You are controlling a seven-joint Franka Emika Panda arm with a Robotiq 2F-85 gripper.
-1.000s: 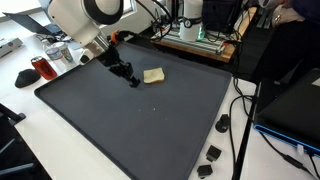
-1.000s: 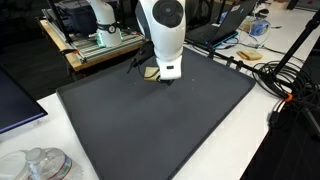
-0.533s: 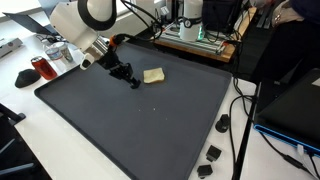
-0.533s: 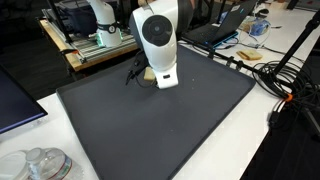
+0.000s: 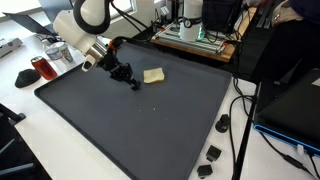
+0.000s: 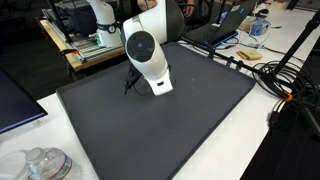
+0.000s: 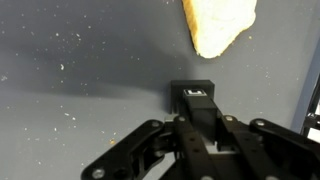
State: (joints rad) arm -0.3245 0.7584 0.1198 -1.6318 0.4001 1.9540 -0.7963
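Bread (image 5: 153, 75) is lying flat on the dark mat (image 5: 150, 130), toward its far edge, and your gripper (image 5: 133, 82) is hanging just beside it, low over the mat and not touching it. In the wrist view the bread (image 7: 215, 25) is sitting at the top edge, ahead of the fingertips and off to one side, with bare mat (image 7: 80, 60) between them. You are carrying the jaws mostly closed, most likely with something between them. In the other exterior view the arm's wrist housing (image 6: 148, 62) is hiding both the piece and the fingertips, so you are working from the wrist camera and the side camera alone.

If you are going for a grasp, you are needing the jaws spread wider than the piece before lowering over it; closed as they are, they can only nudge. Keep the fingertips just off the mat, line the piece up between them in the wrist view, and be closing gently, since the piece looks soft and thin.
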